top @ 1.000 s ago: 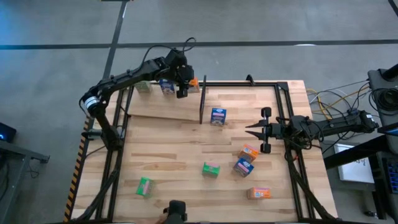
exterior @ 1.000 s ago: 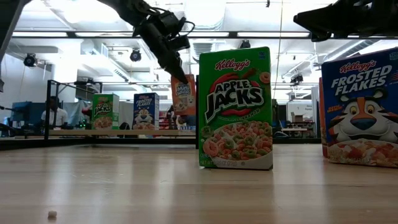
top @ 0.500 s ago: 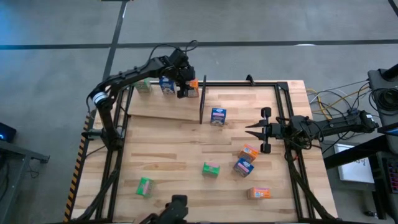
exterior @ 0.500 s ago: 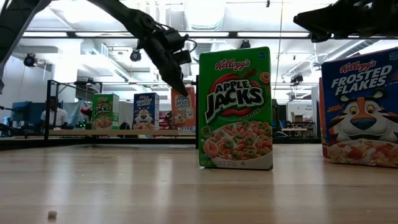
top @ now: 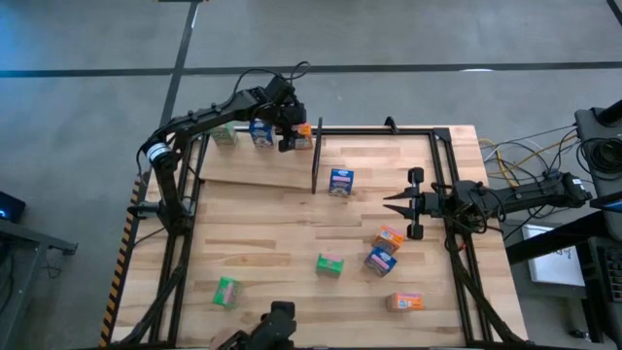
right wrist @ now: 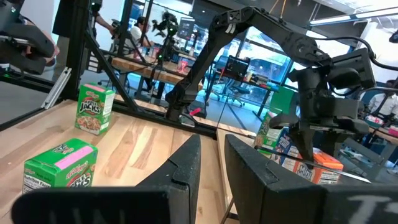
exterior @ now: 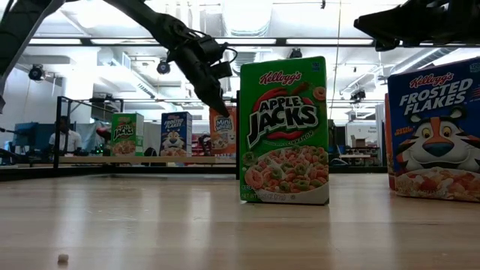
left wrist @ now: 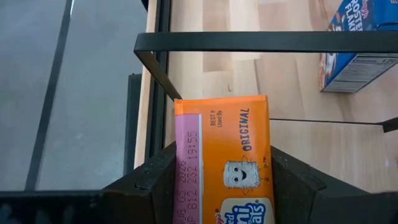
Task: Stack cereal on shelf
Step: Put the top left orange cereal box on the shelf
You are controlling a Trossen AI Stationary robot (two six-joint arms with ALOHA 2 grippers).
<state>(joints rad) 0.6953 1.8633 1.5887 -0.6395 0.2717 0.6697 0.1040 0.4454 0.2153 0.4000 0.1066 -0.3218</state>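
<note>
Your landmark is the shelf [top: 255, 160], the light wooden plank panel in a thin black metal frame with a black upright divider rod [top: 315, 167], set at the far left of the large wooden tabletop [top: 292, 248]. Everything below is placed against it.

The left arm reaches over the shelf's far edge, and the left gripper [top: 294, 139] clamps the small orange cardboard cereal box [left wrist: 222, 160] from both sides; the wrist view shows a dark finger pressed on each long face. The box sits just short of the divider rod, beside a small blue box [top: 259, 133] and a small green box [top: 225, 135] already lined up along the same far edge. In the low view its base looks level with theirs, though you cannot tell for sure that it is touching the plank.

To finish this placement well, judge contact before you let go: ease down until the box stops tilting, keep it square to the blue box, then spread the fingers slowly so neither pad drags it over. Lift straight up, clear of the black frame rail.

The right gripper [top: 400, 203] waits well off the shelf toward the right edge, fingers nearly together and holding nothing.

Still loose on the tabletop: a blue box [top: 340, 182] just past the divider, then an orange [top: 390, 237], a blue [top: 380, 261], two greens [top: 329, 263] [top: 225, 292] and an orange [top: 405, 301].
</note>
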